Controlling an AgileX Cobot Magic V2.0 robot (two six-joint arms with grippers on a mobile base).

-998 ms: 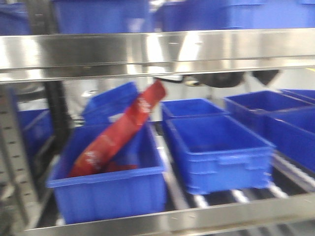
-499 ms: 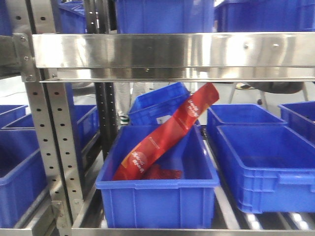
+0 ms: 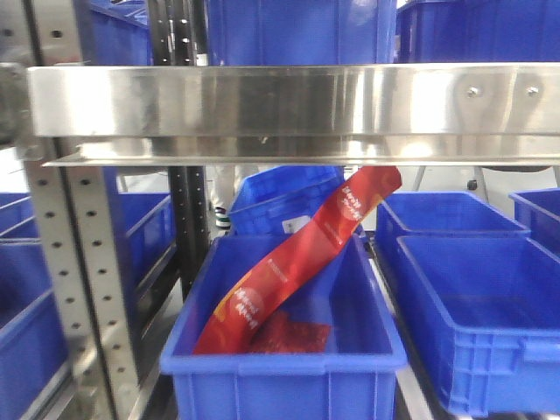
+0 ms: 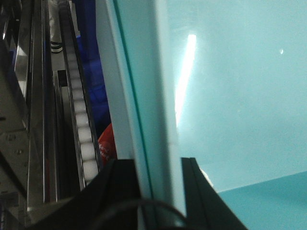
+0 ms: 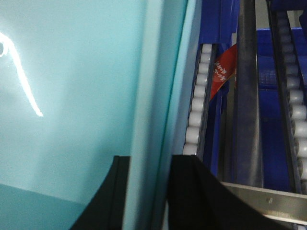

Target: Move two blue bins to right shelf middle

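From the front camera you face a steel rack: the broad brushed-steel front rail (image 3: 289, 109) runs across the top, and below it a dark blue bin (image 3: 284, 337) holds a red packet (image 3: 297, 262) leaning up toward the rail. Another dark blue bin (image 3: 486, 319) sits just to its right. Neither pincer nor the pale bin shows here, so do not judge clearance from this view alone.

At the left wrist, the left gripper (image 4: 160, 191) is clamped on the thick rim of the pale cyan bin (image 4: 230, 96), one black jaw on either side of the wall. Beyond the jaws, on the outer side, a roller track (image 4: 79, 120) runs away from you. Keep the rim parallel to that track as you advance.

At the right wrist, the right gripper (image 5: 148, 191) likewise pinches the opposite rim of the same bin, it seems, though the frame is too close to be sure. Rollers (image 5: 196, 105) lie just outside the jaw, then a steel rail (image 5: 247, 96).

Carry the bin level between both arms, move them together so the wall does not twist, and lower it squarely onto the rollers before letting go. Only one pale bin is visible; a second is not shown.
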